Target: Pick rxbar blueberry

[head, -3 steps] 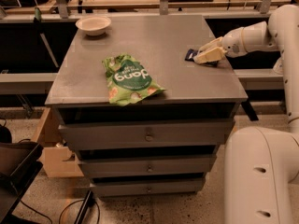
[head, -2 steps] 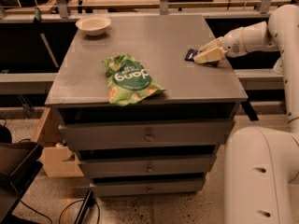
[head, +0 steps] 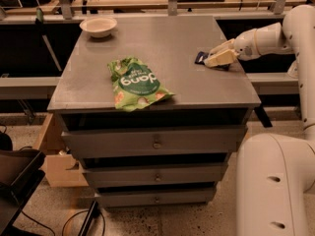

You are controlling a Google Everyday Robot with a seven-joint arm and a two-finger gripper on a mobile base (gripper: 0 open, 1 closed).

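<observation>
1 rxbar blueberry (head: 200,57), dark flat wrapper, at 3 o'clock on the grey cabinet top (head: 167,38), its right end hidden under the gripper (head: 219,58) resting low against it. Whether that claw is open or clamped cannot be told. 1 green snack bag (head: 135,82) at 7 o'clock; 1 white bowl (head: 98,26) at 11 o'clock.

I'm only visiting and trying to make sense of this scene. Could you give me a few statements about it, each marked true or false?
1. The green bag lies near the front edge of the cabinet top. True.
2. The bowl sits on the bag. False: it stands apart, at the back left corner.
3. The gripper is at the blue bar, on the top's right side. True.
4. The bar lies in a drawer. False: it lies on the cabinet top.
</observation>
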